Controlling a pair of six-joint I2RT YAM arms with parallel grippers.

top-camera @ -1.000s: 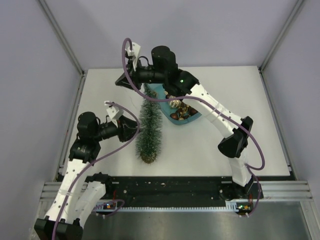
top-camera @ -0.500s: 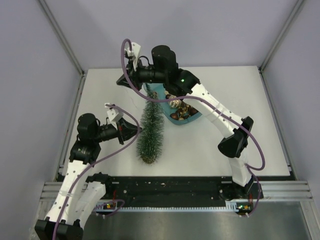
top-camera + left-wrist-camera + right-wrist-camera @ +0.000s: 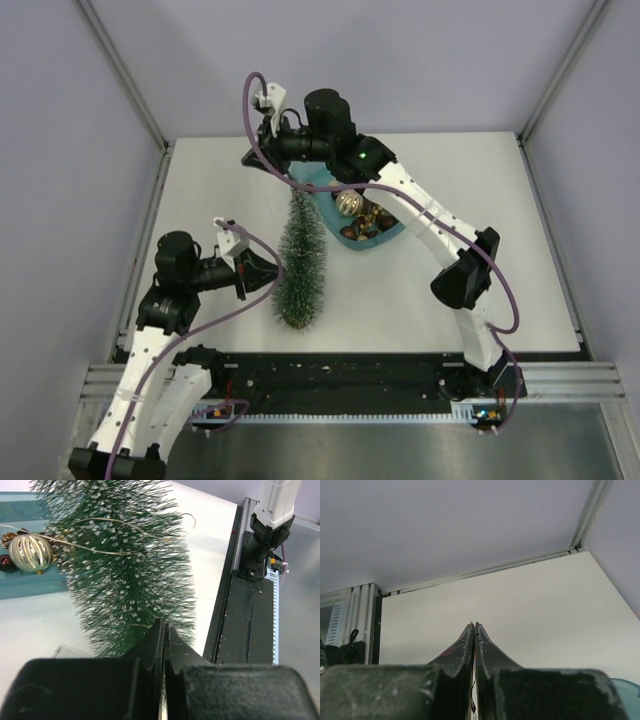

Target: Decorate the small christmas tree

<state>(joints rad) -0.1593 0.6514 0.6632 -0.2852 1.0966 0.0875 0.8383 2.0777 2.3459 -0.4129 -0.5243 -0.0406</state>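
Small christmas tree (image 3: 299, 262) sits on the counter (image 3: 500, 230) just left of the teal tray (image 3: 330, 205), with a thin gold wire (image 3: 187, 514) draped over its bristles. Within the last second the left gripper (image 3: 270, 274) has sunk toward the tree's lower flank and the right gripper (image 3: 245, 160) has barely moved, still near the tip. Both grippers have their jaws pressed together; I cannot tell whether either is pinching the wire. The draping looks to be underway

Overhead and left-wrist views, tree (image 3: 299, 264) shared

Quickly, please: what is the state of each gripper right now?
Left gripper: closed, nothing clearly held.
Right gripper: closed; whether it pinches anything cannot be told.
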